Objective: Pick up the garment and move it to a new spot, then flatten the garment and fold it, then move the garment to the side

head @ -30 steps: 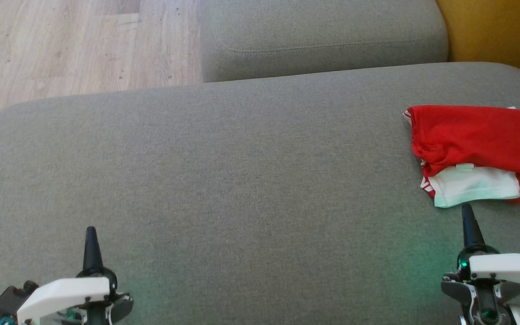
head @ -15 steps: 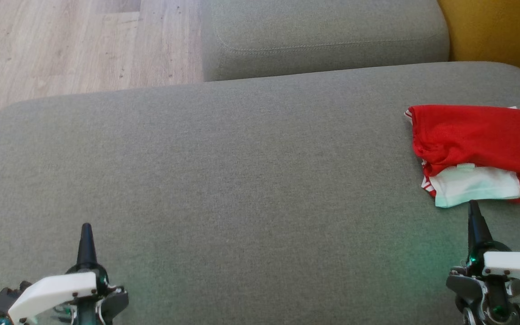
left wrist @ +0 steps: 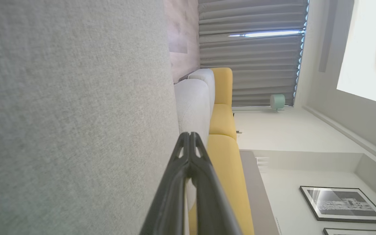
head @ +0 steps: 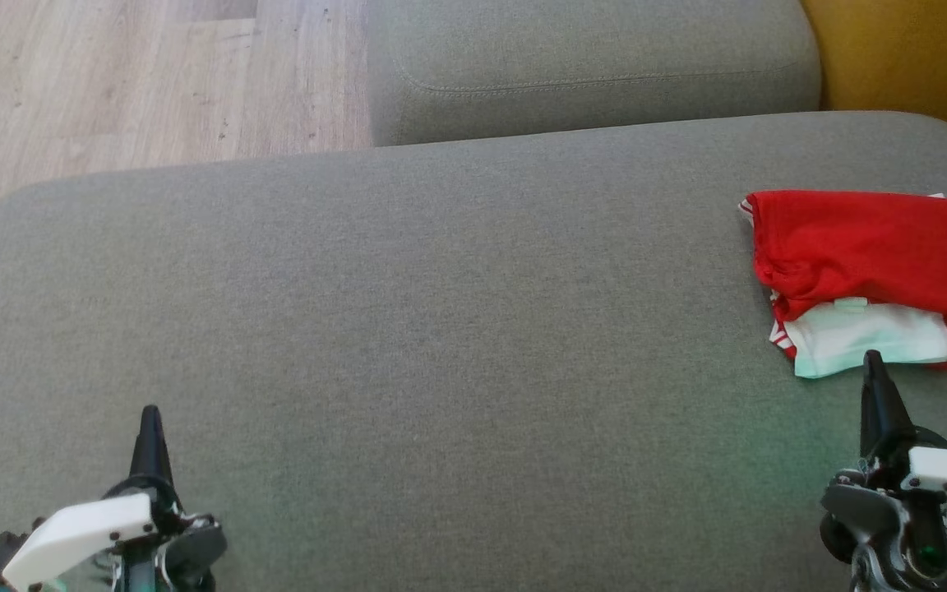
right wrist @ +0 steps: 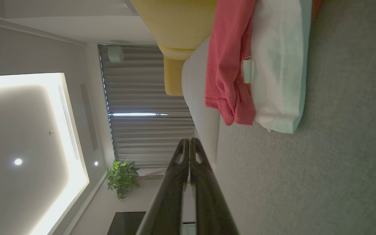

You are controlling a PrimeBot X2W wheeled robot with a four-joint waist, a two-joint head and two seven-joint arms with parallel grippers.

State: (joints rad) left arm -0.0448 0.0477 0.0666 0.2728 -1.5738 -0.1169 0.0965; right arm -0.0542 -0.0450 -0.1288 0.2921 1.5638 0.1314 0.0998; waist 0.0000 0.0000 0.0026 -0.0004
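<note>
- Head view: the folded garment (head: pixel 868 247), red with a white panel on its near side, lies on the far right of the grey seat cushion (head: pixel 441 329), running off the picture's right edge.
- The right gripper (head: pixel 875 366) stands at the lower right with its fingers pressed together. Its tip overlaps the near edge of the white panel; from this angle I cannot tell whether it touches the cloth.
- The left gripper (head: pixel 149 419) is at the lower left, well apart from the garment, fingers together and holding nothing.
- Beyond the seat are a second grey cushion (head: pixel 588 66), wooden floor (head: pixel 112 82) and a yellow cushion (head: pixel 917 57).
- Left wrist view: the two dark fingers meet at the tip (left wrist: pixel 190 137) beside bare grey fabric. Grey curtains (left wrist: pixel 250 65) and a framed picture (left wrist: pixel 343 204) show in the background.
- Right wrist view: the fingers are pressed shut (right wrist: pixel 189 142) with nothing between them. The garment (right wrist: pixel 233 65) lies ahead on the cushion, seemingly just clear of the tips. A potted plant (right wrist: pixel 121 178) stands by the curtains.
</note>
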